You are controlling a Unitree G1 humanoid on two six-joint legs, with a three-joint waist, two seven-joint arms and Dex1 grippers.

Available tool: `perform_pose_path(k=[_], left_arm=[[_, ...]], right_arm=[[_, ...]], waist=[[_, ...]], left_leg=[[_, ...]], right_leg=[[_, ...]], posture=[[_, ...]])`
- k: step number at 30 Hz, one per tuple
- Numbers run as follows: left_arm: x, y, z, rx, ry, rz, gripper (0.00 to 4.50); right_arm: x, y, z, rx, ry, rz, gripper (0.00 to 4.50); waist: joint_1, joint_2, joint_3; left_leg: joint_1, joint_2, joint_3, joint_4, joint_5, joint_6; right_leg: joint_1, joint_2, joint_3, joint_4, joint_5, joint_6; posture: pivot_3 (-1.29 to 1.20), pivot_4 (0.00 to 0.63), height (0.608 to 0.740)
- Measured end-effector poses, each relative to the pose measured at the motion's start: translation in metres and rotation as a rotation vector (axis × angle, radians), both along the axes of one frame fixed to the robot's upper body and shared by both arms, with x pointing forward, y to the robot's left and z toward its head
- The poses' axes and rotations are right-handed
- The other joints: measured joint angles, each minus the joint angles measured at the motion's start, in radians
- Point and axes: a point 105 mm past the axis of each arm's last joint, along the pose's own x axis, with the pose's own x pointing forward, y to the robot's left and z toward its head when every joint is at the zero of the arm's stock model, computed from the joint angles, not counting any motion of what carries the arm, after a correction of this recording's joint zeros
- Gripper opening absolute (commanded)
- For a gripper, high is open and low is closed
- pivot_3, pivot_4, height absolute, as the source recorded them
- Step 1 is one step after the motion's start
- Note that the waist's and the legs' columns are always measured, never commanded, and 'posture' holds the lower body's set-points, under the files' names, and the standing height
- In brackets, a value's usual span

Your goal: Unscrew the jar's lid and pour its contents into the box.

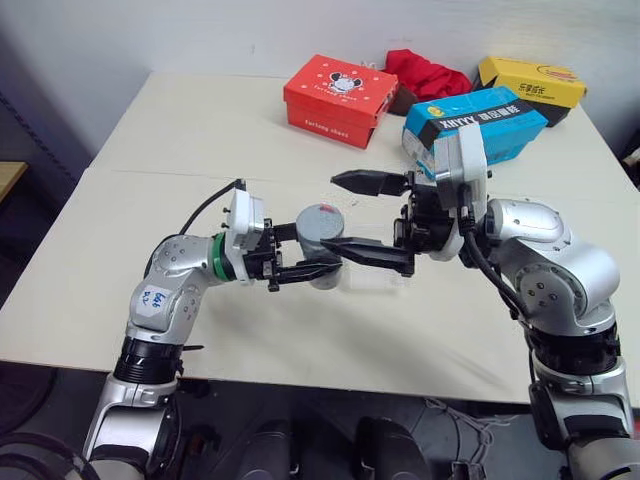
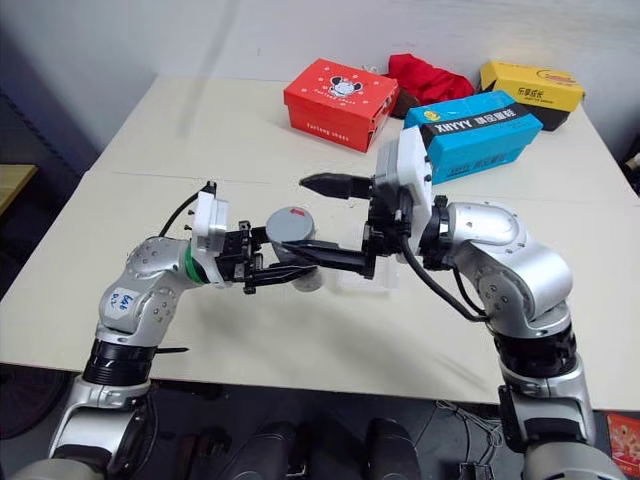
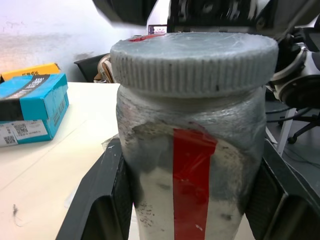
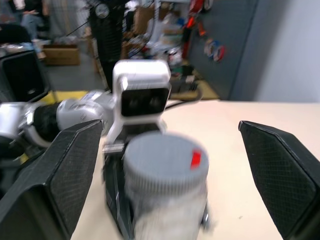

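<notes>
The silver-grey jar (image 1: 322,250) with a red stripe (image 3: 192,170) is held upright above the table, and my left gripper (image 1: 312,256) is shut on its body from the left. The ribbed grey lid (image 3: 195,62) sits on top of the jar. My right gripper (image 1: 333,215) reaches in from the right, open, with one finger (image 1: 368,182) behind the lid and the other (image 1: 372,254) in front, neither touching. The contents are hidden inside the jar. The clear box (image 2: 368,276) shows faintly on the table under the right gripper.
At the far side of the table (image 1: 200,130) stand a red shoe box (image 1: 340,100), a blue shoe box (image 1: 478,125) and a yellow box (image 1: 530,85), with a red cloth (image 1: 425,72) between them. The table's front edge runs just below both arms.
</notes>
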Motion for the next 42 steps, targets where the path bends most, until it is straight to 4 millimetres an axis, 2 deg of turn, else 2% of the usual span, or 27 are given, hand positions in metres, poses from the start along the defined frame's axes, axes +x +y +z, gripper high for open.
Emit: perform_pose_path(k=[9,12,24,42], left_arm=[[-0.003,-0.018,-0.007,0.007,0.004,-0.026,2.34],[-0.003,-0.018,-0.006,0.012,-0.005,-0.016,2.34],[-0.002,-0.012,-0.01,0.043,-0.025,0.013,2.34],[-0.006,-0.005,-0.017,0.068,-0.029,-0.003,2.34]], right_arm=[[0.008,0.012,-0.012,-0.038,-0.009,-0.056,4.44],[0.013,0.015,-0.02,-0.047,0.01,-0.073,4.44],[0.018,0.014,-0.026,-0.049,0.051,-0.043,4.44],[0.014,-0.036,-0.035,-0.027,0.13,-0.053,4.44]], waist=[[0.0,0.0,0.0],[0.0,0.0,0.0],[-0.001,0.0,0.0],[0.003,0.0,0.0]], left_leg=[[0.0,0.0,0.0,0.0,0.0,0.0],[0.0,0.0,0.0,0.0,0.0,0.0],[0.0,0.0,0.0,0.0,0.0,0.0],[0.0,0.0,0.0,0.0,0.0,0.0]], right_leg=[[0.0,0.0,0.0,0.0,0.0,0.0],[0.0,0.0,0.0,0.0,0.0,0.0],[0.0,0.0,0.0,0.0,0.0,0.0],[0.0,0.0,0.0,0.0,0.0,0.0]], posture=[[0.0,0.15,0.74],[0.0,0.15,0.74],[0.0,0.15,0.74],[0.0,0.15,0.74]])
